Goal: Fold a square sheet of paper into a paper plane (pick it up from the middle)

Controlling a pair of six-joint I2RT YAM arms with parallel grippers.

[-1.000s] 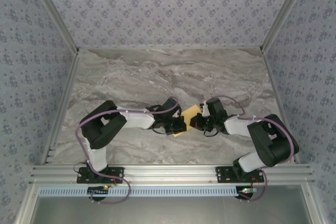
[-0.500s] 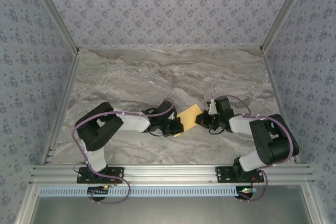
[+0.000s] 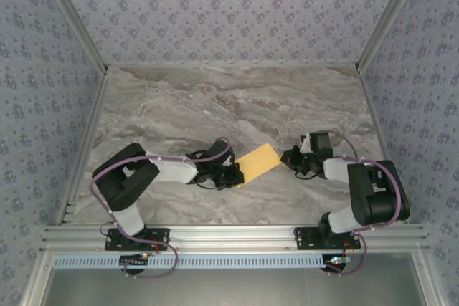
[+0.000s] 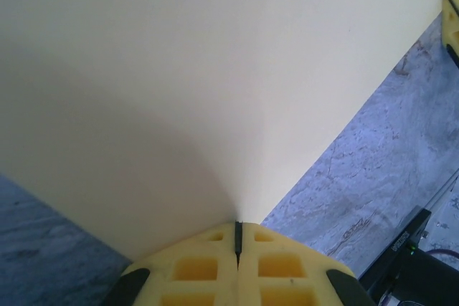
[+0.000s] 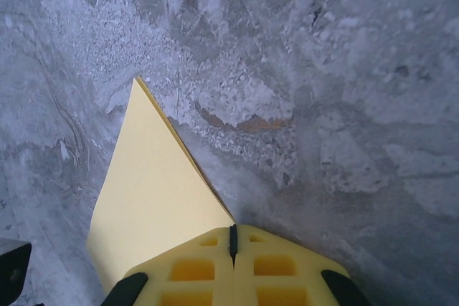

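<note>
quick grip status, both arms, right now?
Left gripper: shut, pinching the square sheet of paper.
Right gripper: shut; the sheet's corner runs into the seam between its fingers, so it looks pinched there too.

The left end effector, at 6 o'clock, is pinched shut on the square sheet of paper, which spreads toward 12; the marble table shows at 4.

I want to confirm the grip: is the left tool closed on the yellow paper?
Yes, the left tool is shut, and the yellow paper is pinched in its closed seam.
</note>
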